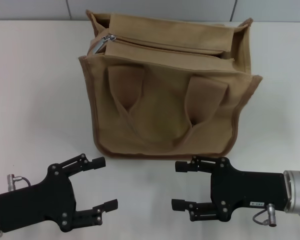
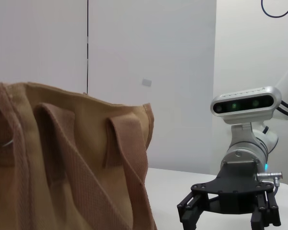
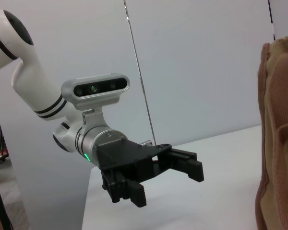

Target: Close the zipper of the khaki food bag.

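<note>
Khaki food bag (image 1: 165, 105), no legible writing

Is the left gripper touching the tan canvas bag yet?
Apart. The head view shows bare white table between the open left gripper and the tan canvas bag.

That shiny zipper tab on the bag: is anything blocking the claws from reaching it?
Nothing lies on the zipper or its pull tab. The khaki food bag itself stands between: both open grippers, left gripper and right gripper, sit before its front wall, so must reach over.
</note>
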`<act>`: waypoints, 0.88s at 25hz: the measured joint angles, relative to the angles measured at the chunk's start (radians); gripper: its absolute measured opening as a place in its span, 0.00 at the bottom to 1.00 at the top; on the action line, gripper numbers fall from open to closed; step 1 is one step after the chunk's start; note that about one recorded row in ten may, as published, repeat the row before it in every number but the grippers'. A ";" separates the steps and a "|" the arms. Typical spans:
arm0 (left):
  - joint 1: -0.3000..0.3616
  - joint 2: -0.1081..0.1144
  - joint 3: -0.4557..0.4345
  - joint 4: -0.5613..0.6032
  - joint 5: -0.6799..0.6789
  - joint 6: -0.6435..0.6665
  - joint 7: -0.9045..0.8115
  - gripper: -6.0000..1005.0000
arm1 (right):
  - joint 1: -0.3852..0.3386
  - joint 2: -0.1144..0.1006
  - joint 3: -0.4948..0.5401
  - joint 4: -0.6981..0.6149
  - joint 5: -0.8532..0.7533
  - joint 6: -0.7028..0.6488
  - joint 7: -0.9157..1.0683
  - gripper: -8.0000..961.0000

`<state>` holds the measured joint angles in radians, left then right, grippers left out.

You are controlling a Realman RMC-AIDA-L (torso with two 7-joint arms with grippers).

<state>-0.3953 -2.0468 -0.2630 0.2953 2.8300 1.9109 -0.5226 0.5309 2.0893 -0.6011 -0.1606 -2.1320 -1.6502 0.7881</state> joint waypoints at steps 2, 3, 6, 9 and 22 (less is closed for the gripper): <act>0.001 -0.002 -0.001 0.000 0.000 -0.002 -0.001 0.83 | -0.001 0.000 0.000 0.004 0.000 0.000 0.000 0.82; 0.003 -0.005 -0.002 0.000 0.000 -0.005 -0.001 0.83 | -0.001 0.000 0.000 0.004 0.000 0.000 0.000 0.82; 0.005 -0.008 -0.005 0.001 -0.002 -0.013 0.001 0.83 | -0.001 0.000 0.001 0.008 0.000 0.000 -0.001 0.82; 0.012 -0.010 -0.013 0.002 -0.043 -0.038 0.008 0.83 | -0.001 0.000 0.001 0.016 0.000 0.000 -0.001 0.82; 0.031 -0.025 -0.078 -0.079 -0.487 -0.254 0.016 0.83 | -0.003 0.000 0.020 0.070 0.000 -0.005 -0.041 0.82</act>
<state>-0.3644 -2.0716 -0.3412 0.2167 2.3425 1.6565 -0.5065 0.5282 2.0892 -0.5815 -0.0903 -2.1320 -1.6550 0.7468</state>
